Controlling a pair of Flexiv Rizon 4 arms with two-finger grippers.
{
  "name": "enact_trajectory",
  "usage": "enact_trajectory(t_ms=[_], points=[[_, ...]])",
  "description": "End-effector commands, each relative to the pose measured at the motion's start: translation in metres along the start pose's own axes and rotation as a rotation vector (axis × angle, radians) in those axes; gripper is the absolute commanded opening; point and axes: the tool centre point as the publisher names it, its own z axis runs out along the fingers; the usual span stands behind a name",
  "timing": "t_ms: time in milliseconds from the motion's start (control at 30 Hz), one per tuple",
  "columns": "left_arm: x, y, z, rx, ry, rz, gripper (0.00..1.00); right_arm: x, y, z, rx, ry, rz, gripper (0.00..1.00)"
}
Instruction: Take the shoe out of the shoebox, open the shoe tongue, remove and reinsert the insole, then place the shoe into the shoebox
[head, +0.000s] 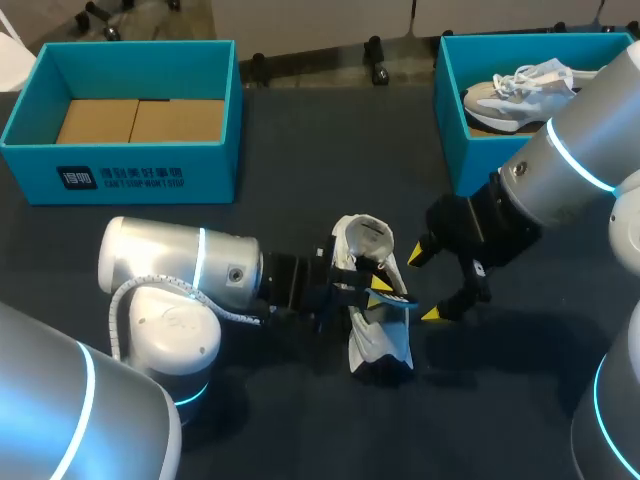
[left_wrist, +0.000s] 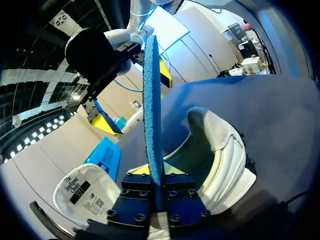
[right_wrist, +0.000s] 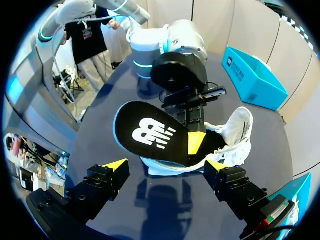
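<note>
A white shoe (head: 372, 335) lies on the dark table, heel opening toward the front, tongue (left_wrist: 82, 192) folded out. My left gripper (head: 378, 290) is shut on the insole (head: 396, 298), which stands on edge above the shoe's opening. In the left wrist view the insole (left_wrist: 151, 110) rises blue and thin from between the fingers of the left gripper (left_wrist: 156, 170), beside the shoe (left_wrist: 225, 155). In the right wrist view the insole (right_wrist: 150, 132) shows its black top over the shoe (right_wrist: 235, 142). My right gripper (head: 424, 283) (right_wrist: 164, 167) is open just right of the shoe, holding nothing.
An empty blue shoebox (head: 120, 180) with a cardboard floor stands at the back left. A second blue box (head: 452, 130) at the back right holds another pale shoe (head: 520, 95). Bare dark table lies in front of the shoe.
</note>
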Motion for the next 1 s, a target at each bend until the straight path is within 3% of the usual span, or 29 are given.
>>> enact_trajectory(t_ms=[33,367,433,500,1000], points=[[-0.004,-0.007,-0.005,0.003,-0.008,-0.003,0.49,0.001,0.000,0.001,0.002,-0.002,0.000,1.00],[-0.009,-0.022,-0.014,0.026,-0.005,-0.005,0.37,0.001,0.000,0.001,0.002,-0.002,0.000,1.00],[-0.007,-0.023,-0.014,0.026,0.002,-0.001,0.25,0.001,0.000,0.001,0.002,-0.002,0.000,1.00],[-0.005,-0.023,-0.013,0.025,0.011,0.000,0.00,0.001,0.000,0.001,0.002,-0.002,0.000,1.00],[0.004,-0.005,0.002,-0.015,0.030,0.025,0.00,0.001,0.000,0.001,0.002,-0.002,0.000,1.00]])
